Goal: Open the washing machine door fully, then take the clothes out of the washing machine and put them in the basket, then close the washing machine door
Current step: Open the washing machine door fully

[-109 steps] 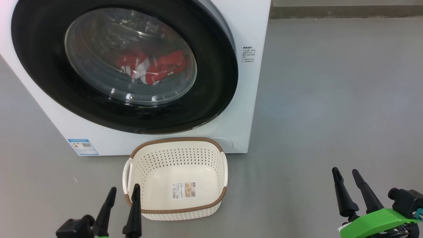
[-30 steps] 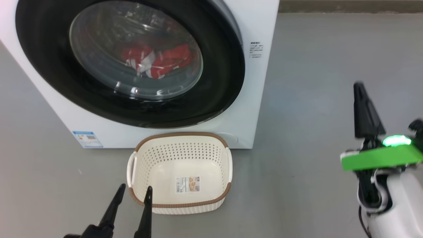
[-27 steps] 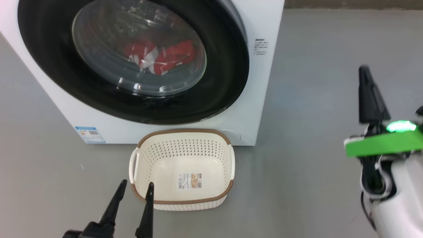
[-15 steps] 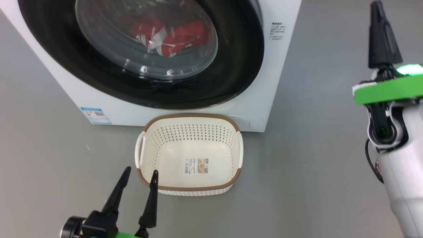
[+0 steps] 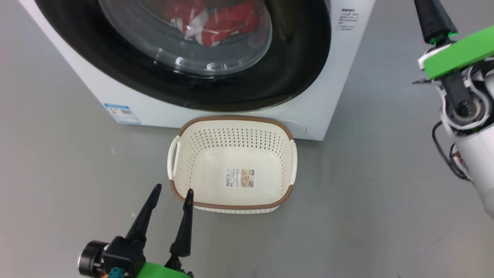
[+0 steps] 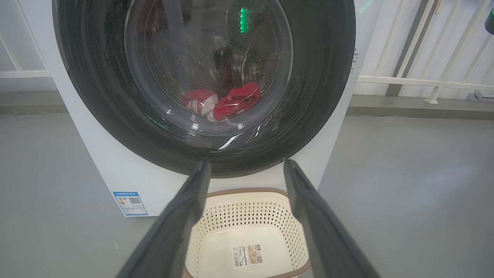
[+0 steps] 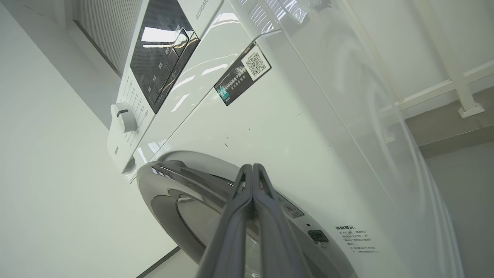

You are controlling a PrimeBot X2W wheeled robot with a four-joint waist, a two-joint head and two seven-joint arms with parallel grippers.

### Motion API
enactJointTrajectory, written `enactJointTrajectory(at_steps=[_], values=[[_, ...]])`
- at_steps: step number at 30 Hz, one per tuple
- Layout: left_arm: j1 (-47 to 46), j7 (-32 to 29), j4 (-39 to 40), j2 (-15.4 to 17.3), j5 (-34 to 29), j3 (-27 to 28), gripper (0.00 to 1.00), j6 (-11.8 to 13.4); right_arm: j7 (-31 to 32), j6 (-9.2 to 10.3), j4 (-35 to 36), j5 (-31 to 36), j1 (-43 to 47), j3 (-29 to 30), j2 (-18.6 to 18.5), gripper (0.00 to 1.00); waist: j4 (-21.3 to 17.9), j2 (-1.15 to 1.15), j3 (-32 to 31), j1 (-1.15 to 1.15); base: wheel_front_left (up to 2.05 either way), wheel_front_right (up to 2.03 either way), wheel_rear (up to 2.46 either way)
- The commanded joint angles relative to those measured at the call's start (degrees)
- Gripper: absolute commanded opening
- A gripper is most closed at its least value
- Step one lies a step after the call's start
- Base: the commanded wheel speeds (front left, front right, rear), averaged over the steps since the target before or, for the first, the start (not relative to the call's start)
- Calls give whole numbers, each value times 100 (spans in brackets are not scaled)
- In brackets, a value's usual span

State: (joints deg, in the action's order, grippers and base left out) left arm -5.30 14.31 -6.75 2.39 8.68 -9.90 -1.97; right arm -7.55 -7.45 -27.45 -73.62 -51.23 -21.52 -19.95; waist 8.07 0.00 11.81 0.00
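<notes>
Right claw (image 7: 252, 167), fingers together, has risen toward the washing machine door (image 5: 305, 50).

The shut washing machine door (image 5: 301, 58) bars the clothes (image 5: 231, 19); the basket (image 5: 231, 143) stands open-topped.

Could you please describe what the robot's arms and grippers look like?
Both the left gripper and right gripper have two long, tapering dark fingers on black bases. A bright green band sits behind each; the right forearm is a glossy white shell with a black cable looping beside it.
</notes>
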Motion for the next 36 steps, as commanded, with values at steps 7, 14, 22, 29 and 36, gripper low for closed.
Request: enactJointTrajectory(at_steps=[7, 14, 22, 29, 36], values=[[-328, 69, 179, 49, 110, 28, 100, 90, 1061, -3, 56, -1258, -564, -188, -299, 0, 272, 0, 383, 0, 0, 0, 0], [-478, 69, 222, 49, 193, -134, 100, 160, 2210, -3, -182, -1948, -1002, -110, -463, 0, 448, 0, 676, 0, 0, 0, 0], [-665, 69, 285, 49, 291, -309, 100, 262, 3357, -3, -468, -2478, -1399, 169, -465, 0, 630, 0, 993, 0, 0, 0, 0], [-786, 69, 319, 49, 377, -427, 100, 323, 3974, -3, -763, -2671, -1682, 392, -400, 0, 749, 0, 1205, 0, 0, 0, 0], [-872, 69, 334, 49, 455, -560, 100, 380, 4334, -3, -1085, -2600, -1906, 446, -378, 0, 824, 0, 1360, 0, 0, 0, 0]])
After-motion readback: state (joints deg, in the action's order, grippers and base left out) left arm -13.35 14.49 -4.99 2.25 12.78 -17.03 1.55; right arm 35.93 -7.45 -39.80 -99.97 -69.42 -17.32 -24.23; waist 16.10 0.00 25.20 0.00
